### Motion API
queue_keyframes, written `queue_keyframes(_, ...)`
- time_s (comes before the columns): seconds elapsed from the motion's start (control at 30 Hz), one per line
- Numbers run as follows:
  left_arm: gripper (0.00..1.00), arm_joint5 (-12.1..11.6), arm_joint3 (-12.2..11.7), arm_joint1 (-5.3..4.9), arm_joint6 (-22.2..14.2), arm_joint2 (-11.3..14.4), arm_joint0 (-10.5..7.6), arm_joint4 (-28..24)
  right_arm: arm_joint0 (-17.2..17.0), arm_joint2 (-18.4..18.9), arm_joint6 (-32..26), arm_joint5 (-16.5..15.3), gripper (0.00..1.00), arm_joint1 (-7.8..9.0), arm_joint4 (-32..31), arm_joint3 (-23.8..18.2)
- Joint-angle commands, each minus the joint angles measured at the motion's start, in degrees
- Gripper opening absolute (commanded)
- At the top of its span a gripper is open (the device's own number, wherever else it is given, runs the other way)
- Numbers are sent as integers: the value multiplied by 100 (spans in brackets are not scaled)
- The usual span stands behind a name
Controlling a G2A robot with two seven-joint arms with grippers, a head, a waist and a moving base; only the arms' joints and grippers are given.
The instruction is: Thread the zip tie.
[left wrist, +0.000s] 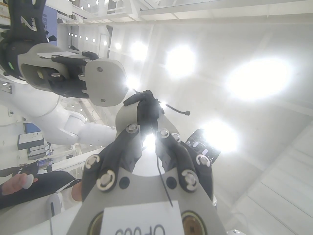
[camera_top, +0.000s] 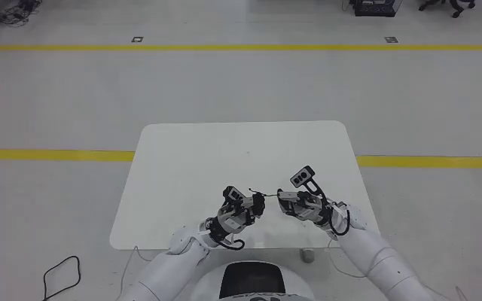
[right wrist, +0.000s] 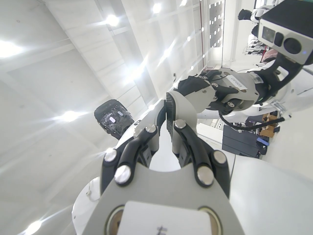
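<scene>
Grip: held zip tie (left wrist: 177,110) pinched in left pincer (left wrist: 146,106) above desk (camera_top: 226,150), head end jutting free, probably for threading. Had right pincer (right wrist: 166,114) pressed together just beside, contents unclear.

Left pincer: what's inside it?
The left pincer is shut on the black zip tie: its head end sticks out one side, a thin strand trails back toward the wrist. The stretch between the pads is covered.
</scene>
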State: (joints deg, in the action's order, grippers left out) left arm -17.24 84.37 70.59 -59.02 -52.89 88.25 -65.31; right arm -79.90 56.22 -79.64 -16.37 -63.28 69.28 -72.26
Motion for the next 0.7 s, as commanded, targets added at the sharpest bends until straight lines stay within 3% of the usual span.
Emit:
queue_keyframes(0.0, 0, 0, 0, 0, 0, 0, 0, 0, -18, 22, 0, -4, 0, 8, -3, -13)
queue_keyframes(0.67, 0, 0, 0, 0, 0, 0, 0, 0, -171, 189, 0, -48, 0, 59, -3, -115)
